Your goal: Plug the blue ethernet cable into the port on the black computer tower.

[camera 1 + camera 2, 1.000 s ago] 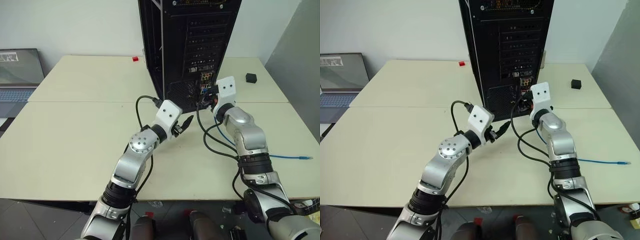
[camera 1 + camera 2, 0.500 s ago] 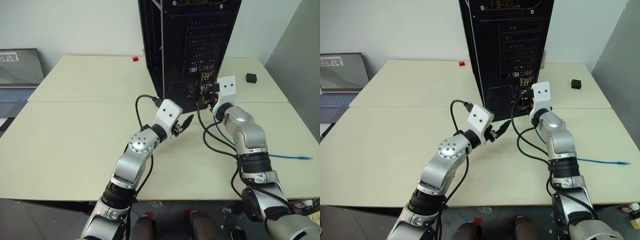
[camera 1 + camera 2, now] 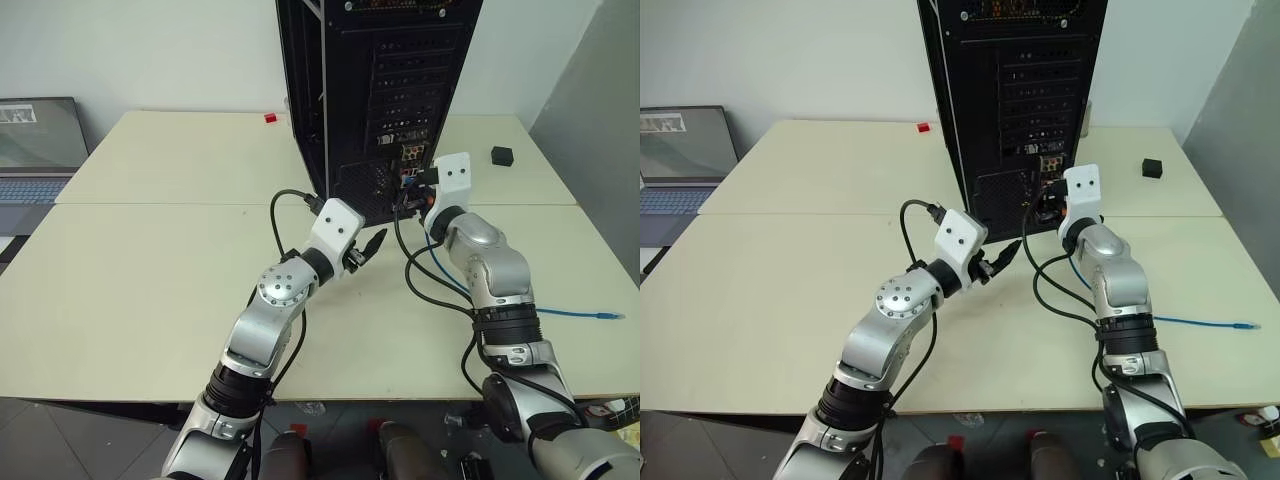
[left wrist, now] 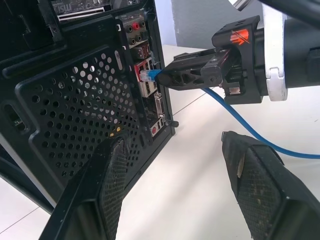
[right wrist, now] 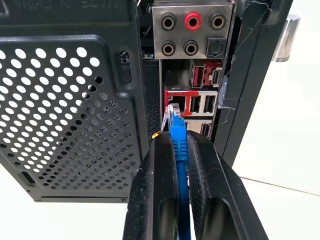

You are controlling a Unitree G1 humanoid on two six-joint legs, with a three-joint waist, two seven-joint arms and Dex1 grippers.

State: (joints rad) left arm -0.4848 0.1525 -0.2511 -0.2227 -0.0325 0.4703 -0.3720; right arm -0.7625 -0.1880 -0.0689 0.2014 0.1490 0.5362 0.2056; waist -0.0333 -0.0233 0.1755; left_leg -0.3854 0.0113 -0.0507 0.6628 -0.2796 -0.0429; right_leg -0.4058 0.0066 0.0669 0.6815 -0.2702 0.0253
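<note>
Right hand (image 5: 177, 165): closed on the blue ethernet cable (image 5: 178, 150) just behind its clear plug, held level at the rear panel of the black computer tower (image 3: 375, 90).
Plug: its tip is at the port (image 5: 173, 105) in the cluster of connectors low on the tower's rear panel; whether it is seated I cannot tell.
Left hand (image 3: 368, 246): open and empty, its two fingers (image 4: 112, 185) spread, hovering just in front of the tower's mesh vent (image 4: 75, 115).
Cable run: from the tower it trails back across the worktop (image 3: 130, 270) beside the right arm, its free end (image 3: 605, 316) lying well away from the tower.
Small black cube (image 3: 502, 155): on the worktop, right of the tower.
Laptop (image 3: 35, 140): far left of the tower.
</note>
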